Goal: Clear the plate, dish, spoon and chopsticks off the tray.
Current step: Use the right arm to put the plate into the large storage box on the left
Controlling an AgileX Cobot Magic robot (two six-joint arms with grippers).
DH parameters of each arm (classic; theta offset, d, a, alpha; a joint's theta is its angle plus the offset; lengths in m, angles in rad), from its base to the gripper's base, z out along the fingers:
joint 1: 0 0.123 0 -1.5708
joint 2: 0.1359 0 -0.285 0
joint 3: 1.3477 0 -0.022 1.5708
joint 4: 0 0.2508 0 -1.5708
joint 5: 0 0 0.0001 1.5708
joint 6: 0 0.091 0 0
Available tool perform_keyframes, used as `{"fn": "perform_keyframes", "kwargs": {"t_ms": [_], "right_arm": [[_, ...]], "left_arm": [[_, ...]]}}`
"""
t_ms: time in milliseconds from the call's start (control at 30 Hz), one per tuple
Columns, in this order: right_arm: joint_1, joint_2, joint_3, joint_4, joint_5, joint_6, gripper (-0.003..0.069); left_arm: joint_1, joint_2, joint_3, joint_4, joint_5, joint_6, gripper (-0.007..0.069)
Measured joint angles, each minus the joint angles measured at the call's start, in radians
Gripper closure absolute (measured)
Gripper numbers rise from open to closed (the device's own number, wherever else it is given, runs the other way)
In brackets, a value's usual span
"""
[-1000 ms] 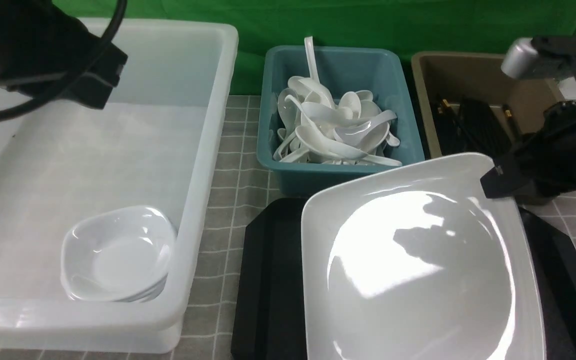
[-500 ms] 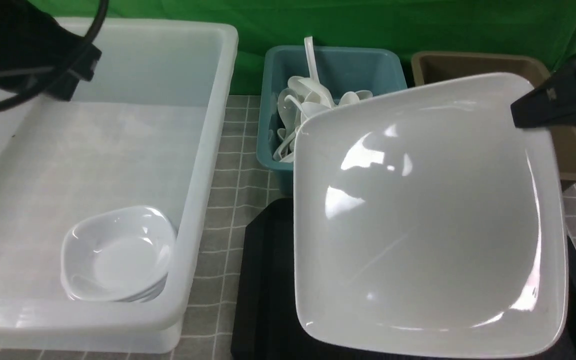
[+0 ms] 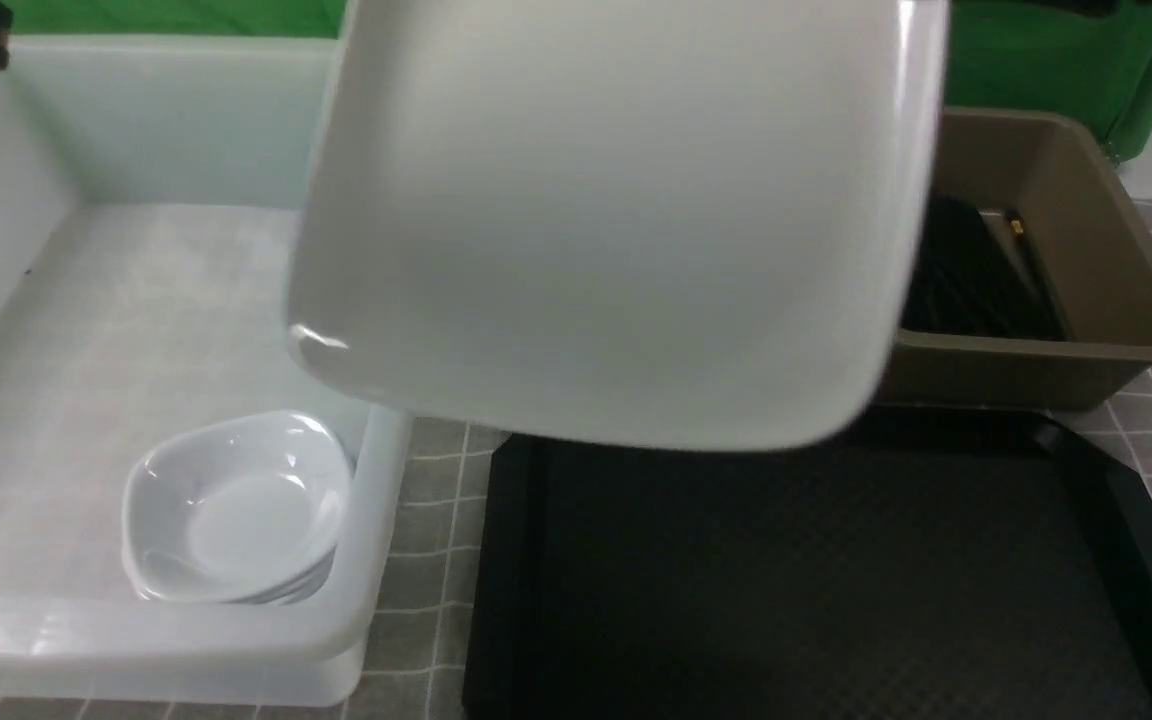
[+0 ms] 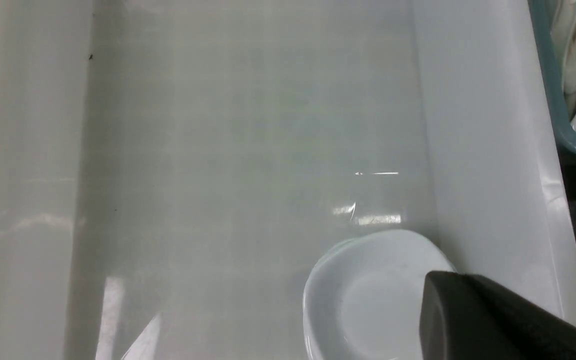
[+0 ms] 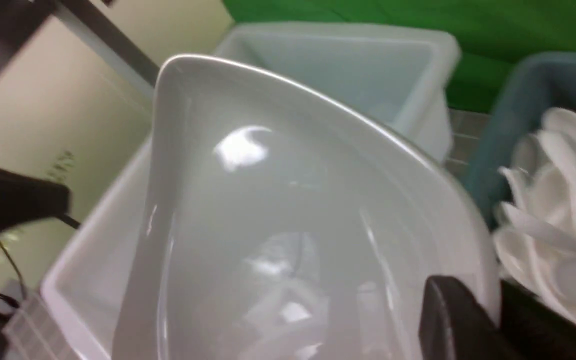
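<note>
The large white plate [image 3: 616,230] hangs high in the air, tilted, over the far edge of the black tray [image 3: 796,580] and the far right corner of the white tub. My right gripper [image 5: 493,310] is shut on the plate [image 5: 278,225], with the rim pinched between its dark fingers [image 5: 448,320]; the front view does not show this gripper. The part of the tray in view is bare. My left gripper [image 4: 433,310] is shut on nothing, above a stack of small white dishes [image 4: 368,295] in the tub. Black chopsticks [image 3: 976,270] lie in the brown bin. White spoons [image 5: 558,200] fill the teal bin.
The white tub [image 3: 186,630] stands at the left, with the dish stack [image 3: 236,510] in its near right corner. The brown bin [image 3: 1096,230] sits at the back right. The teal bin [image 5: 508,115] is hidden behind the plate in the front view. Grey checked cloth covers the table.
The plate has risen off the tray and swung up and left toward the white tub, uncovering the tray. The left arm has drawn back to the upper left corner.
</note>
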State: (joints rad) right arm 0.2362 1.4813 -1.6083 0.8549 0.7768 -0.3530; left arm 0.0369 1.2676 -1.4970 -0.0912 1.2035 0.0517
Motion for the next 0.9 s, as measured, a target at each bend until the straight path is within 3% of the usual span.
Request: {"fn": "perform_keyframes", "kwargs": {"t_ms": [500,700,900], "right_arm": [[0.281,0.513,-0.470,0.051,-0.317,-0.005,0.0604],[0.363,0.682,-0.574,0.055,-0.494,-0.020,0.0604],[0.425,0.785,-0.579,0.057,-0.604,-0.141,0.0604]], "left_arm": [[0.283,-0.022,0.000,-0.135,-0.012,0.034,0.0613],[0.302,-0.022,0.000,-0.175,-0.009,0.072,0.0613],[0.302,-0.022,0.000,-0.215,-0.009,0.121,0.0613]]}}
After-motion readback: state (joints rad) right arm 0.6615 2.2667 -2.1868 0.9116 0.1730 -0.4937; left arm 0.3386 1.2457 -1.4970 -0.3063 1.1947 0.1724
